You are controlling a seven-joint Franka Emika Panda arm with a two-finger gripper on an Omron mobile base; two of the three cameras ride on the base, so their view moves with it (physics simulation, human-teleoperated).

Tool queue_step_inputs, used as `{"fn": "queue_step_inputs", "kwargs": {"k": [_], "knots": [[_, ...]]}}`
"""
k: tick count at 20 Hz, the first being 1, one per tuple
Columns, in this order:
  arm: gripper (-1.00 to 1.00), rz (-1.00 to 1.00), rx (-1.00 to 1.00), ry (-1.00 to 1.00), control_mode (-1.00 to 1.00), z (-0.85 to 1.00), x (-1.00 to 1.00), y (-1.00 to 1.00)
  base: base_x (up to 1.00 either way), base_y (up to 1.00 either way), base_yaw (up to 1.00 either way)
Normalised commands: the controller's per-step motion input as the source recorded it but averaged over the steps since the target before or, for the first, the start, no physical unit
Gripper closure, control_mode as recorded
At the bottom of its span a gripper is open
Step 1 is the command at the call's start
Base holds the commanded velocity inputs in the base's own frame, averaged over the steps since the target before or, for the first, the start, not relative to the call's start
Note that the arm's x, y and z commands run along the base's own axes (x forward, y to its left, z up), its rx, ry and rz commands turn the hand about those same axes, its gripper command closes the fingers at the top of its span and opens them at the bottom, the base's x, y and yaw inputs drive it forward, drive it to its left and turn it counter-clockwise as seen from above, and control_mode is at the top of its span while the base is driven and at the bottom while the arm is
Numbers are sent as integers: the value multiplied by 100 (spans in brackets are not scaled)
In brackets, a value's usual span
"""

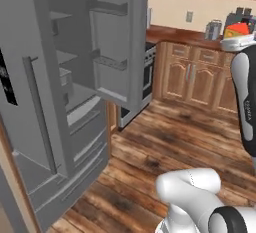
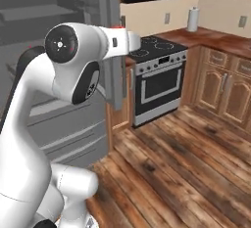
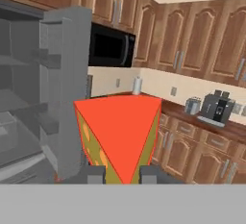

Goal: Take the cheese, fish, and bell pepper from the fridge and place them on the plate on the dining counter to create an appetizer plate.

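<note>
I am clamping my gripper (image 3: 122, 174) on the cheese (image 3: 120, 136), its point wedged between my fingertips, broad end facing away toward the kitchen counters.

You have one cheese (image 3: 120, 136) wedge to count, one fridge (image 1: 60, 92) with its door open, one microwave (image 3: 110, 46), one stove (image 2: 159, 78), one paper towel roll (image 2: 193, 19), one toaster (image 3: 192, 105) and one coffee machine (image 3: 218, 107). You can make out two door bins (image 1: 107, 8) on the open fridge door.
</note>
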Motion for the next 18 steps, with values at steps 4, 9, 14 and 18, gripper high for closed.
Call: {"fn": "queue_step_inputs", "kwargs": {"k": [4, 9, 14, 18], "knots": [[100, 0, 0, 0, 100, 0, 0, 0, -97, 33, -62], [100, 0, 0, 0, 100, 0, 0, 0, -82, 28, -67], [100, 0, 0, 0, 100, 0, 0, 0, -97, 33, -61], [100, 0, 0, 0, 100, 0, 0, 0, -100, 38, -56]]}}
